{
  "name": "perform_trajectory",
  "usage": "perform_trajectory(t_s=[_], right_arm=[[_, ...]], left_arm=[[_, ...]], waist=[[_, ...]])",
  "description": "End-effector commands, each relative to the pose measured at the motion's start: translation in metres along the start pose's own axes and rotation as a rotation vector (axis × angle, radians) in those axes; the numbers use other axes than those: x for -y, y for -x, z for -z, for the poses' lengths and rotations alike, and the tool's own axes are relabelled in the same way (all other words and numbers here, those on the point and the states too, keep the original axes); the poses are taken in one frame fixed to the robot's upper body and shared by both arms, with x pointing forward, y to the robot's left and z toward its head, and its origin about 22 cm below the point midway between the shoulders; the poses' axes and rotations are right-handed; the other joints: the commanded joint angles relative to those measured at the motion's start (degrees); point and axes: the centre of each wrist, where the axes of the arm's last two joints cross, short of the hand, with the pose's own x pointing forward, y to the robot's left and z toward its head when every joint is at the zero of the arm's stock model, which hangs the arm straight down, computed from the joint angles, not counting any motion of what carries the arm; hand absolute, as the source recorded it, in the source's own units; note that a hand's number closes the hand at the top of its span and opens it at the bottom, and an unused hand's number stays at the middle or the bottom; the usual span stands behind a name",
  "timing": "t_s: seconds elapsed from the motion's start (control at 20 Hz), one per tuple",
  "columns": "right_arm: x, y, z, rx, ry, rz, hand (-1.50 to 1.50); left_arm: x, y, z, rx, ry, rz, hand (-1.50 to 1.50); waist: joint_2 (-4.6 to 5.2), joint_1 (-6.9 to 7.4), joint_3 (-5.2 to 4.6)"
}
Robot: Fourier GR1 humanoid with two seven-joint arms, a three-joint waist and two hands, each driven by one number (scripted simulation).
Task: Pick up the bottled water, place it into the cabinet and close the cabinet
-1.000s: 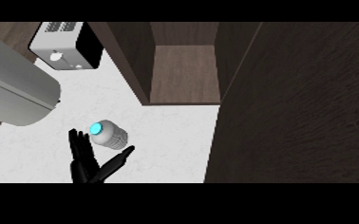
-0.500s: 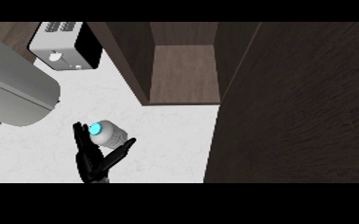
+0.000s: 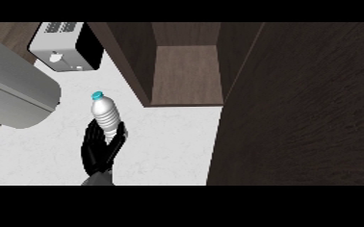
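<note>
At the lower left of the head view, one black hand has its fingers curled round the lower half of the bottled water, whose blue cap points up and away. The bottle sits over the white worktop, left of the open cabinet. A toaster stands at the upper left, with a grey rounded appliance below it.

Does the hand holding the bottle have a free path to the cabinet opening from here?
Probably yes. The hand is curled round the bottled water, and the open cabinet lies up and to its right with only bare counter between. The open door stands further right, off that path.
</note>
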Motion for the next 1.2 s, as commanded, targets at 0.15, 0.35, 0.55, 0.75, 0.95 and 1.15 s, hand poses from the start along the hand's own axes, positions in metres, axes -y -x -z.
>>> perform_trajectory(t_s=[0.15,0.35,0.55,0.75,0.95,1.15], right_arm=[[0.011,-0.023,-0.030,0.063,-0.004,0.021,-1.50],[0.017,-0.012,-0.015,0.050,0.015,0.016,-1.50],[0.017,-0.016,-0.022,0.048,0.011,-0.012,-1.50],[0.018,-0.004,-0.018,0.060,0.036,-0.017,-1.50],[0.033,-0.015,-0.025,0.057,0.051,-0.056,-1.50],[0.049,-0.016,-0.031,0.059,0.098,-0.056,-1.50]], left_arm=[[0.020,0.009,0.000,0.062,0.058,0.050,1.50],[0.030,-0.004,0.031,0.157,0.073,0.147,1.50],[0.029,0.000,0.025,0.075,0.348,0.128,1.50],[0.027,-0.002,0.030,-0.007,0.640,0.099,1.50],[0.059,-0.015,0.044,-0.034,0.732,-0.043,1.50],[0.095,-0.027,0.043,-0.039,0.782,-0.087,1.50]], waist=[[-0.02,-0.32,0.03],[0.13,-0.05,0.02],[0.04,-0.91,0.00],[0.14,-1.87,-0.01],[-0.03,-0.62,0.04],[-0.40,0.28,0.15]])
